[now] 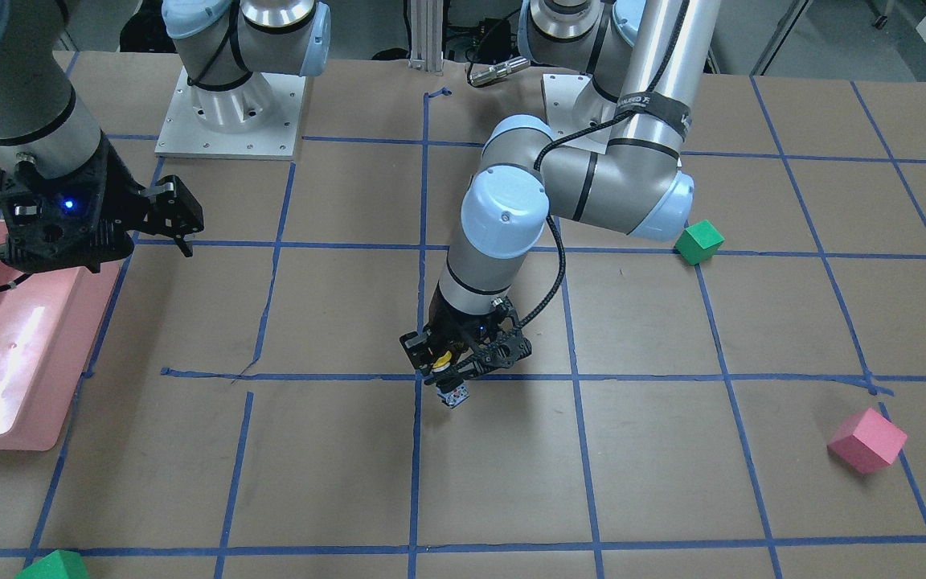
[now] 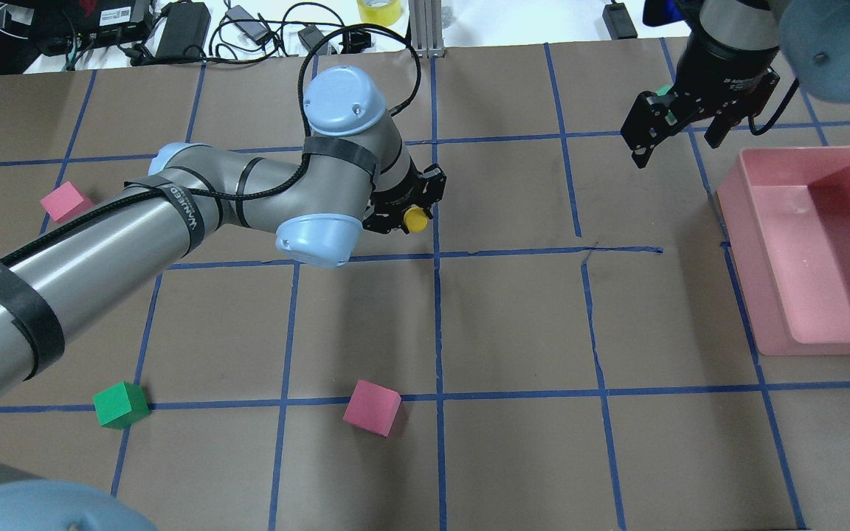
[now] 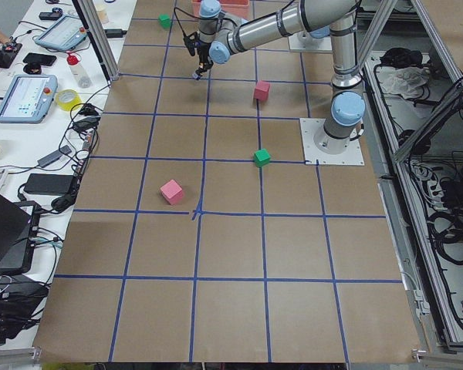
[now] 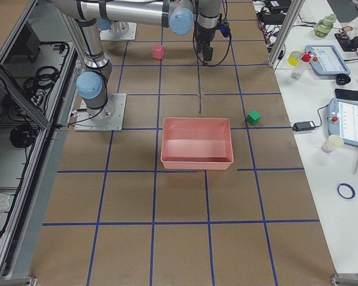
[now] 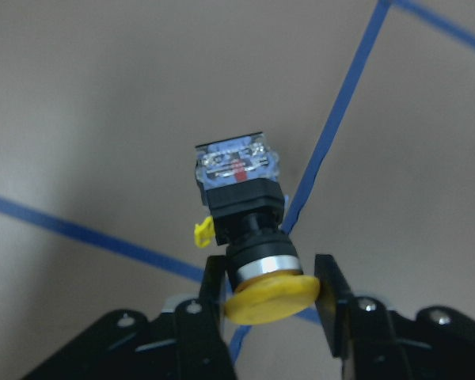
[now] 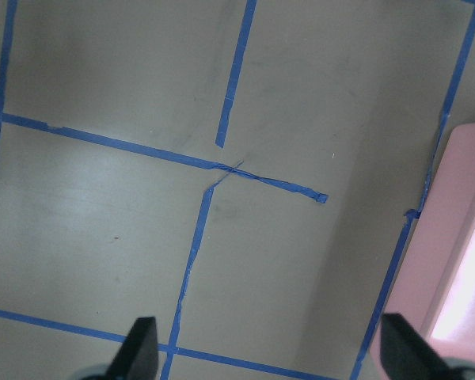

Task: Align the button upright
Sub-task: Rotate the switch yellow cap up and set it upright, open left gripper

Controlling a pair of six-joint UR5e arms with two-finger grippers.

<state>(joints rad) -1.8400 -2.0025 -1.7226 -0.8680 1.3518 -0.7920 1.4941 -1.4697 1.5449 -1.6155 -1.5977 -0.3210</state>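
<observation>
Yellow-capped button [image 5: 241, 198] gripped at the cap by left tool [image 5: 271, 283], base hanging below, right tool [image 6: 267, 342] open

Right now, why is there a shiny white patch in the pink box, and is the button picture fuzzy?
Front-facing view: that patch is glare, probably overhead light bouncing off the pink box and its smooth floor. Left wrist view: the button is fairly sharp; the table behind it looks soft.

Brown counter [image 2: 513, 324], blue tape grid. Pink bin [image 2: 831, 346] sits on the right. 2 pink cubes: far one [image 2: 66, 201] out left, near one [image 2: 372, 407] by centre. Near green cube [image 2: 121, 404] on the same tape line, far green cube [image 1: 53, 567] off the bin's corner.
</observation>
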